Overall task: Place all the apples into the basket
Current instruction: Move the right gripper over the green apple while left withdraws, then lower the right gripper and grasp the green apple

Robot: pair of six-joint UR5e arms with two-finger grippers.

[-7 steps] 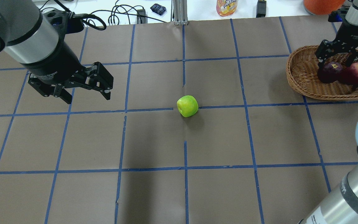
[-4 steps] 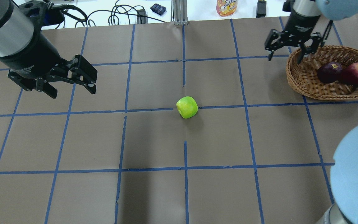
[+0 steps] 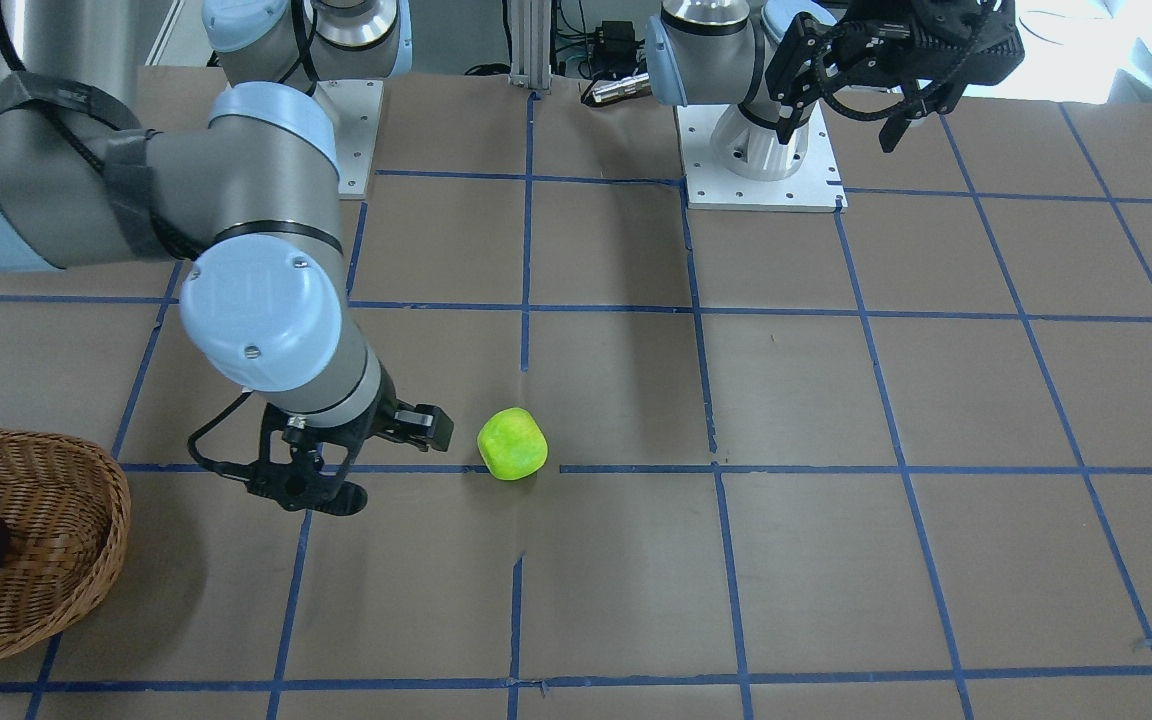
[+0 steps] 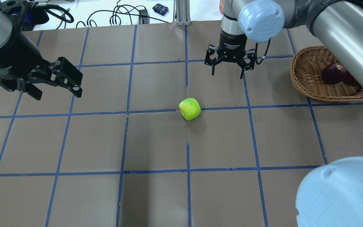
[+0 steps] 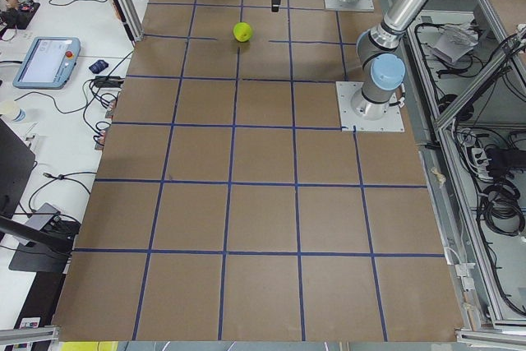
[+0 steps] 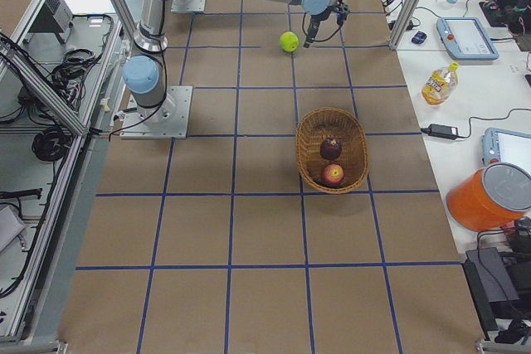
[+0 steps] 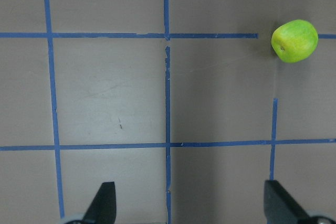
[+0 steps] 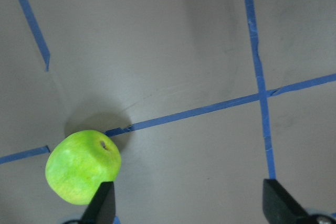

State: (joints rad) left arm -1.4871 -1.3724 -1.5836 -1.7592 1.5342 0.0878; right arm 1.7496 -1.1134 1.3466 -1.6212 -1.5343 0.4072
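Note:
A lime green apple (image 4: 189, 108) (image 3: 512, 444) lies alone near the middle of the table. My right gripper (image 4: 227, 75) (image 3: 388, 463) hangs open just beyond it and a little toward the basket side. In the right wrist view the green apple (image 8: 83, 167) sits beside one finger, outside the open jaws. The wicker basket (image 4: 295, 67) (image 6: 301, 151) at the right holds a maroon apple (image 4: 332, 73) (image 6: 331, 148) and a red apple (image 6: 333, 175), which my right arm mostly hides from overhead. My left gripper (image 4: 57, 94) hovers open and empty far to the left.
Beyond the table's far edge lie cables (image 4: 118, 14), a juice bottle (image 6: 438, 82), a tablet (image 6: 467, 36) and an orange container (image 6: 489, 196). My right arm's elbow (image 4: 339, 192) fills the near right corner from overhead. Blue tape lines grid the brown table.
My right gripper left the basket, where both apples stay, and swung left to just beyond the green apple. My left gripper drew back to the left. The green apple has not moved.

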